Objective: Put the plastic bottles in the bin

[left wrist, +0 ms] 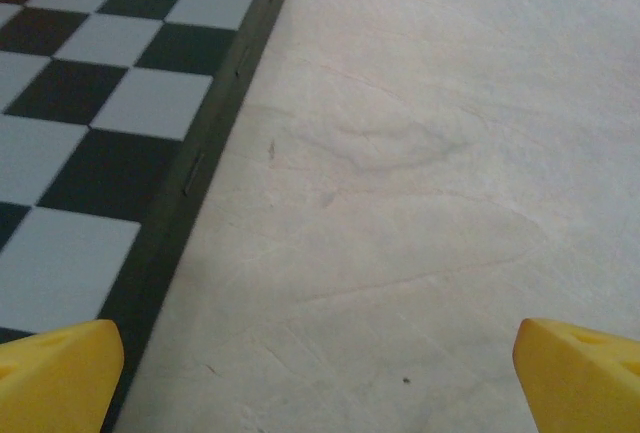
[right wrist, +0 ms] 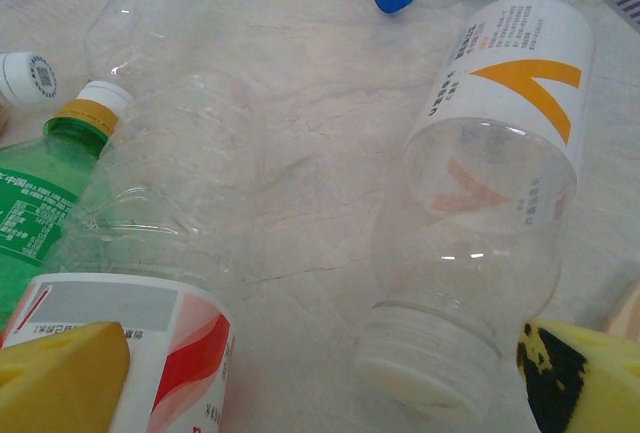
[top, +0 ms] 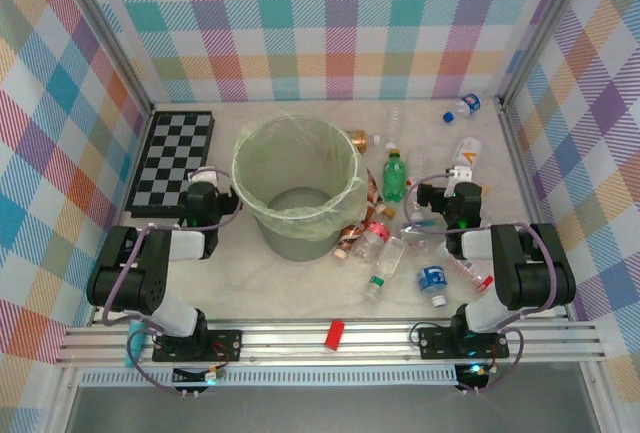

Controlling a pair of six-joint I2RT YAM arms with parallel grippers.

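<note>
The pale surface carries the round green bin, with the chessboard at its left. The plastic bottles lie scattered on the surface just right of the bin. One clear bottle bears a white label with an orange V; its print is too small to read. The green bottle has tiny white print. The left gripper gapes wide over bare surface. The right gripper gapes above the bottles, holding nothing.

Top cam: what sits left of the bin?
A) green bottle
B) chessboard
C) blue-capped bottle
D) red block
B: the chessboard lies flat to the left of the bin. The green bottle is on the bin's right, and the red block is at the near edge.
</note>
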